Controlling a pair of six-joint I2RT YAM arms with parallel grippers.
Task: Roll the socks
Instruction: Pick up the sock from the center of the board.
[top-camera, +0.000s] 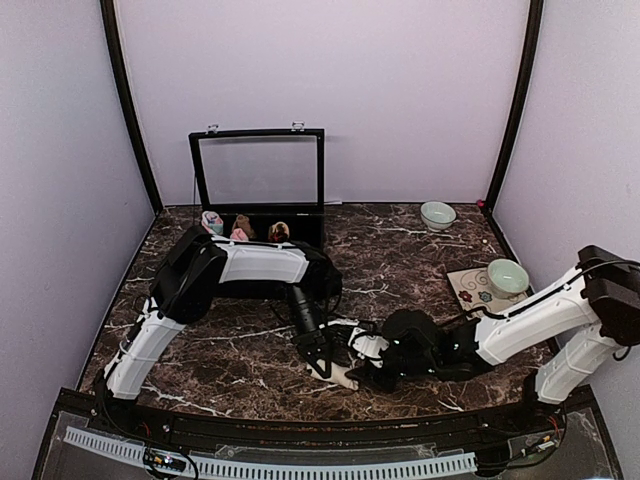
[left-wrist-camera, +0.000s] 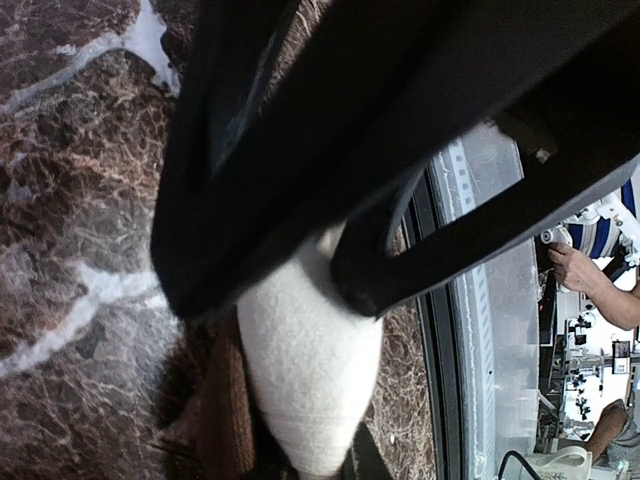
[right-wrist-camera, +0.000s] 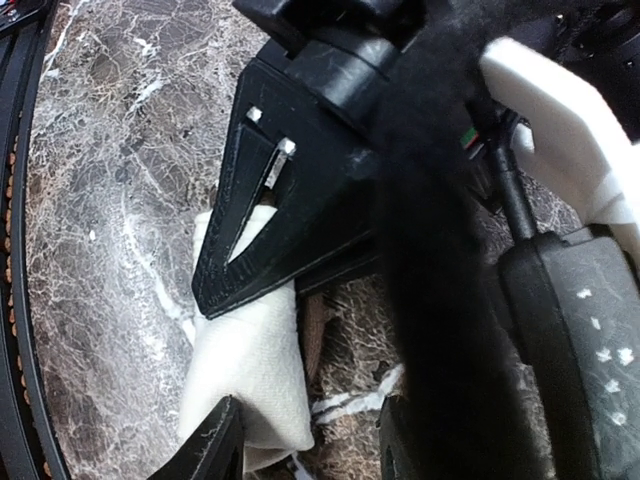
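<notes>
Socks are the job, and of the two pairs only the cream sock shows plainly; it lies on the marble table, well in front of the open black case and closer to the table's near edge than to the case. A dark blurred band crosses the right wrist view, and whether it is the black argyle pair cannot be told.

The left gripper, reaching out from in front of the case, is clamped on one end of the cream sock, with the fabric pinched between its fingers. The right gripper, coming in from the case's right, has its jaws standing apart around the sock's other end and grips nothing. A brown part of the sock lies just beside the pinched cream fabric.

By the look of it the roll has barely begun: the sock lies mostly flat, one end anchored. The next move probably calls for the right gripper to close on the free end and turn it over toward the anchored one, while the left keeps the fabric taut without dragging it.

No brand or lettering can be read. The mat far right of the case carries only a flower pattern, and a small coloured sticker on the left arm is too small to read.
</notes>
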